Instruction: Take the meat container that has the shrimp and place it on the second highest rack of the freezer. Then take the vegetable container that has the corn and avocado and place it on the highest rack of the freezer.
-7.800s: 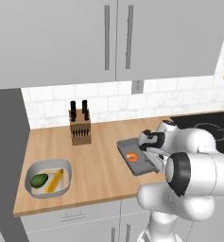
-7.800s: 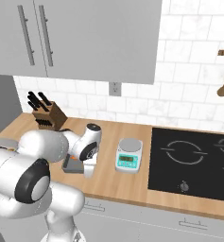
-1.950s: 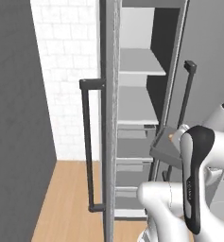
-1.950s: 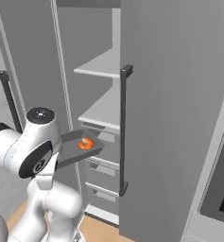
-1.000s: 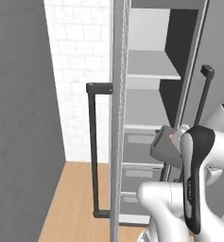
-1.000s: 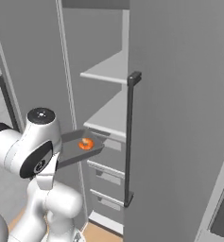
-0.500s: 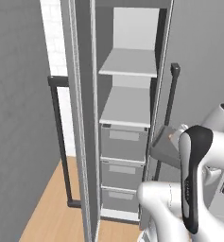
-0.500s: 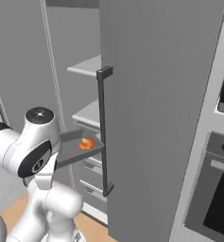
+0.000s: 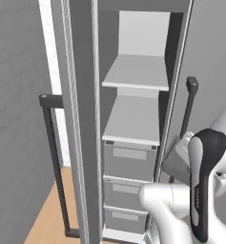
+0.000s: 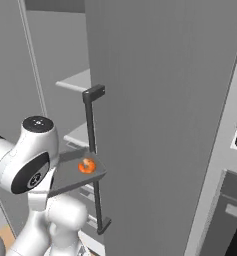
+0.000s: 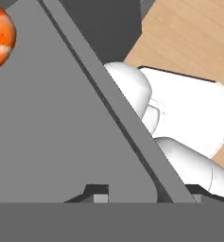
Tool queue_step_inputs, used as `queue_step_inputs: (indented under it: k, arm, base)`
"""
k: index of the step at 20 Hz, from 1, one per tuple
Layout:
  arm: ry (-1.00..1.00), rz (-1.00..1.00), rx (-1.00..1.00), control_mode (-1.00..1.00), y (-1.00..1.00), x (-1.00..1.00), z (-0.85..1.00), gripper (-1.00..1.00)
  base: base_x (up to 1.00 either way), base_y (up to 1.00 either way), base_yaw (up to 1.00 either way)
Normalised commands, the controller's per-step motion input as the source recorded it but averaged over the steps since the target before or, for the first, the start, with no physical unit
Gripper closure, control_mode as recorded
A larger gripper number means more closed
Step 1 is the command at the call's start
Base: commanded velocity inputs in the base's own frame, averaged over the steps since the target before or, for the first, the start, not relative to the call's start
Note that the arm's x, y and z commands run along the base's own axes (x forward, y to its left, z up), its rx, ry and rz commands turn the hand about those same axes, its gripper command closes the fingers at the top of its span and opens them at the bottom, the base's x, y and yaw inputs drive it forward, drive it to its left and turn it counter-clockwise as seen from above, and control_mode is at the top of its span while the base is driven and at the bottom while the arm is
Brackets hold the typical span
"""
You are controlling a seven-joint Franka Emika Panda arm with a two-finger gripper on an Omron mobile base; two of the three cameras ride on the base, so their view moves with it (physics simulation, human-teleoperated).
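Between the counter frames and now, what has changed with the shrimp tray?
The base drove from the counter to the open freezer, carrying the meat container off the counter; it now hangs beside the freezer door, in front of the shelves. The shrimp still lies in it. Both racks remain bare.

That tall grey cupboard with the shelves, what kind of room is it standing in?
Most likely a kitchen, computer-rendered. The cupboard looks like an open freezer with pull-out drawers under its shelves, a built-in oven stands beside it, and a tray carrying a shrimp hangs before it.
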Motion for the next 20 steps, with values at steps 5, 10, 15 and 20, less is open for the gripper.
queue_step_inputs:
  k: [5, 10, 15, 20]
  arm:
    - [0.0, 0.0, 0.0, 1.0, 0.0, 0.0, 0.0, 1.0]
    - [0.0, 0.0, -0.04, -1.0, 0.12, 0.0, 0.0, 1.0]
    - [0.0, -0.02, -0.09, -1.0, 0.13, 0.5, 0.0, 1.0]
    - [0.02, 0.0, -0.1, -1.0, 0.25, 0.69, -0.04, 1.0]
  base:
    - [-0.03, 0.85, 0.07]
    - [-0.25, 0.55, 0.03]
    - [0.0, 0.0, 0.0]
    - [0.0, 0.0, 0.0]
